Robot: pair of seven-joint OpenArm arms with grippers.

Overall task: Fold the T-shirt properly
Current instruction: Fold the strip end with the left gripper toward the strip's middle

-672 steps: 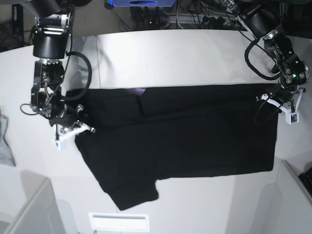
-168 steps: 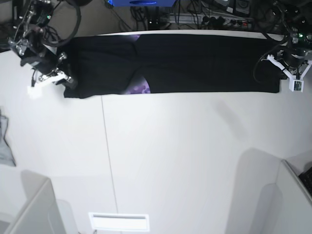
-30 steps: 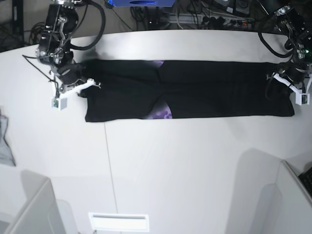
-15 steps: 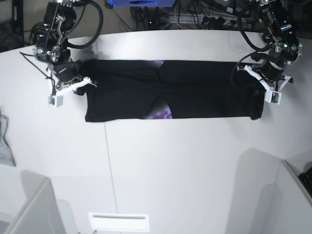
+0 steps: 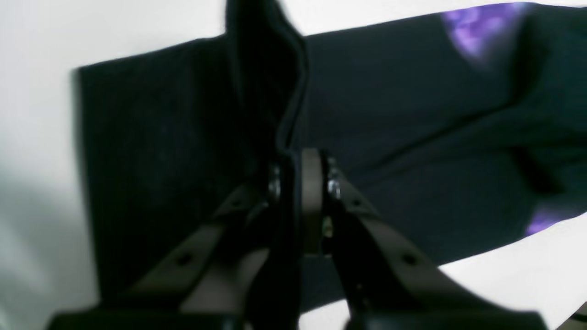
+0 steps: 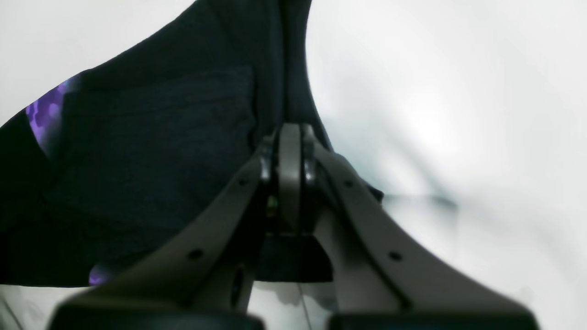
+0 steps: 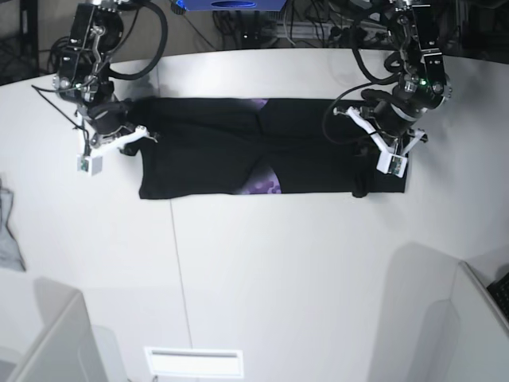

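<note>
Change since half a second ago: the left gripper (image 7: pixel 380 150) has carried its end of the T-shirt (image 7: pixel 238 143) further inward over the garment; the dark band is now shorter on that side. The right gripper (image 7: pixel 127 137) stays at the opposite end, unmoved.
Left arm pose: reaches down from the far edge of the worktop (image 7: pixel 278 270), wrist tilted, gripper over the folded-back cloth.
Left gripper state: jaws pressed together on a raised ridge of black cloth, seen in the left wrist view (image 5: pixel 298 183).
Right arm pose: bent downward, gripper raised at the shirt's end.
Right gripper state: jaws closed tight on the shirt's edge, seen in the right wrist view (image 6: pixel 289 174).
T-shirt location: flat on the worktop as a long band spanning between the two grippers, one end doubled over beneath the left gripper; purple print (image 7: pixel 266 185) shows at mid-length.
Count: one T-shirt, two arms, two grippers.
</note>
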